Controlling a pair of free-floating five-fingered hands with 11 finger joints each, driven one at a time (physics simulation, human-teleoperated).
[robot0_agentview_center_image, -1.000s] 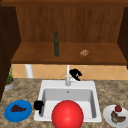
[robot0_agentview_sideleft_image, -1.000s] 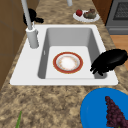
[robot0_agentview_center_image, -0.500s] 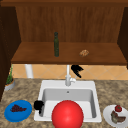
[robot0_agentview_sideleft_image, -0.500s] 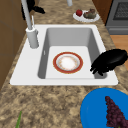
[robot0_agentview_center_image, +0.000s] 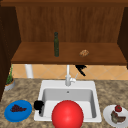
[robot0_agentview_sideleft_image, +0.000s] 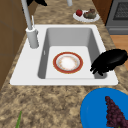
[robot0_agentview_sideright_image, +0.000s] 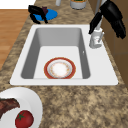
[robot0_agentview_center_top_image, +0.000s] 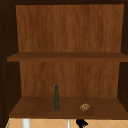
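Hovering beside the faucet (robot0_agentview_center_image: 67, 76), the right hand (robot0_agentview_center_image: 81, 69) keeps fingers relaxed, apart; the left hand (robot0_agentview_center_image: 38, 105), fingers loose, holds nothing at the sink's (robot0_agentview_center_image: 45, 87) near-left rim.

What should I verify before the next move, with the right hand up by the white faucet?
1. Right hand open, beside white faucet: ok.
2. Contact between that hand and the faucet: cannot tell.
3. Left hand at the white sink's front left rim, holding nothing: ok.
4. Red-rimmed round plate lying flat in the basin: ok.
5. Clearance under brown wooden shelf: cannot tell.
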